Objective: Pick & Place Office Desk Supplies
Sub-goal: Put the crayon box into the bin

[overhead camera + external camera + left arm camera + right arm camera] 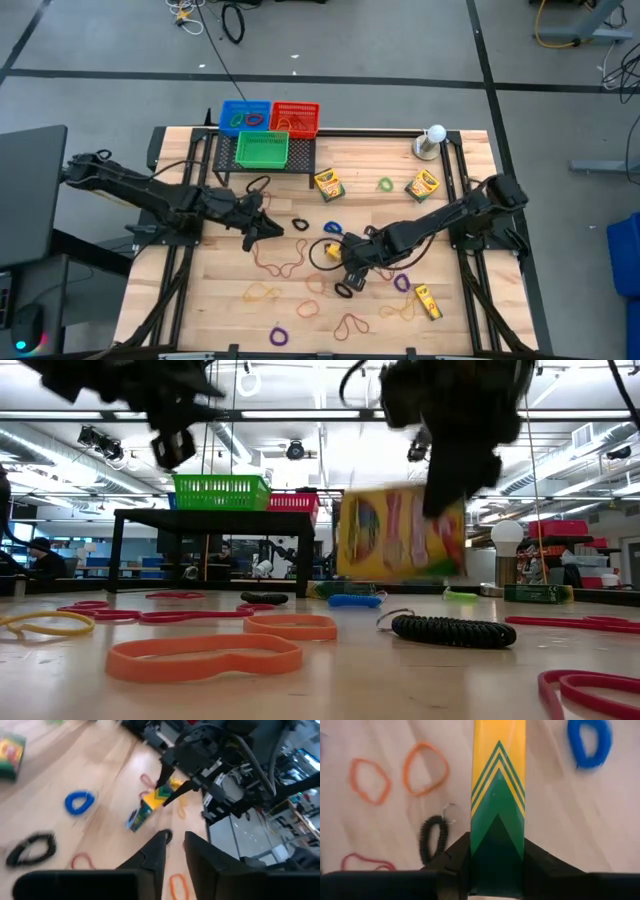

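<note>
Right hand (pixel 496 865) clamped on yellow-and-green cardboard crayon box (pixel 498 785), lifted clear above wooden worktop (pixel 200 290).
Left hand (pixel 172 851) slightly apart, empty, nearby. Risk: box slipping from narrow grip, dropping among scattered rubber-band loops (pixel 262 292).

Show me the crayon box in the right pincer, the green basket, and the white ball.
crayon box (pixel 498 785), right wrist view, middle of its yellow and green face.
green basket (pixel 262 150), high view, its rim.
white ball (pixel 436 132), high view, top of the ball.
</note>
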You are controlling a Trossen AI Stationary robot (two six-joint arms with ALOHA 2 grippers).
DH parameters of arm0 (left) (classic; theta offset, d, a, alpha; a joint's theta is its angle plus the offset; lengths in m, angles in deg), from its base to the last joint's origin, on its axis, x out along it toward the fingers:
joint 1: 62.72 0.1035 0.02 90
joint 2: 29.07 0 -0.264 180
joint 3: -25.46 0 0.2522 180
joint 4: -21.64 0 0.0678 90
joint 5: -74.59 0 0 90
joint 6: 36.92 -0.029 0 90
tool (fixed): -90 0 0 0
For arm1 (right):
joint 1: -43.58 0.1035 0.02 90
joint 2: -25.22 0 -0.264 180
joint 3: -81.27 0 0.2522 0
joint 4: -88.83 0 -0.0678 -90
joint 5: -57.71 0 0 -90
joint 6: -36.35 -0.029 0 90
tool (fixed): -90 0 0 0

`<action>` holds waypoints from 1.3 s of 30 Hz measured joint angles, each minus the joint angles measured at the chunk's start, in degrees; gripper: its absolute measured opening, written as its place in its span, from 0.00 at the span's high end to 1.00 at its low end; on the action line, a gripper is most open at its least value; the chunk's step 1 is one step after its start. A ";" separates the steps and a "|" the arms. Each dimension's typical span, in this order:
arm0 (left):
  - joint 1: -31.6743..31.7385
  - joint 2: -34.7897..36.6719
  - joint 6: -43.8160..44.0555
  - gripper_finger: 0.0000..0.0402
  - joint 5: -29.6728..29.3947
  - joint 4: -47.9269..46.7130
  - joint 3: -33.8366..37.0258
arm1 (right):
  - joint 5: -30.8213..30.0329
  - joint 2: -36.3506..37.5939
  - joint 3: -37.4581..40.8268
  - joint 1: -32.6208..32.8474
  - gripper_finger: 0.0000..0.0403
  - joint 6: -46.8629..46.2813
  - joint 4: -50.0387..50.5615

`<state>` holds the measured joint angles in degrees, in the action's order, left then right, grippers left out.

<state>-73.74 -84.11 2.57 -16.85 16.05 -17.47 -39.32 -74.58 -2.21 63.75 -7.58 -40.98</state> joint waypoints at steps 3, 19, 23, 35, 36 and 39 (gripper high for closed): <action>1.72 0.03 -2.41 0.71 3.12 -2.61 -4.18 | -0.66 3.85 0.00 -0.82 0.70 4.49 -3.03; 4.63 -3.29 -11.00 0.25 4.76 -35.48 -34.08 | 1.54 9.50 -0.07 -9.10 0.68 27.26 -40.22; 4.67 -7.15 -11.01 0.23 5.05 -39.20 -39.06 | 3.15 9.48 -0.07 -10.12 0.68 29.23 -42.62; 4.37 -18.30 -15.85 0.31 5.28 -58.37 -57.07 | 6.62 8.87 -0.02 -12.66 0.69 31.37 -46.22; 4.39 -18.51 -16.04 0.33 4.84 -59.62 -58.16 | 6.84 8.87 -0.02 -12.74 0.69 31.37 -46.35; 4.39 -18.35 -16.17 0.41 4.56 -60.53 -59.81 | 6.93 8.87 -0.02 -12.77 0.69 31.94 -46.24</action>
<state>-69.35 -102.46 -13.60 -12.30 -44.48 -77.28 -32.39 -65.71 -2.23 50.98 24.36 -87.22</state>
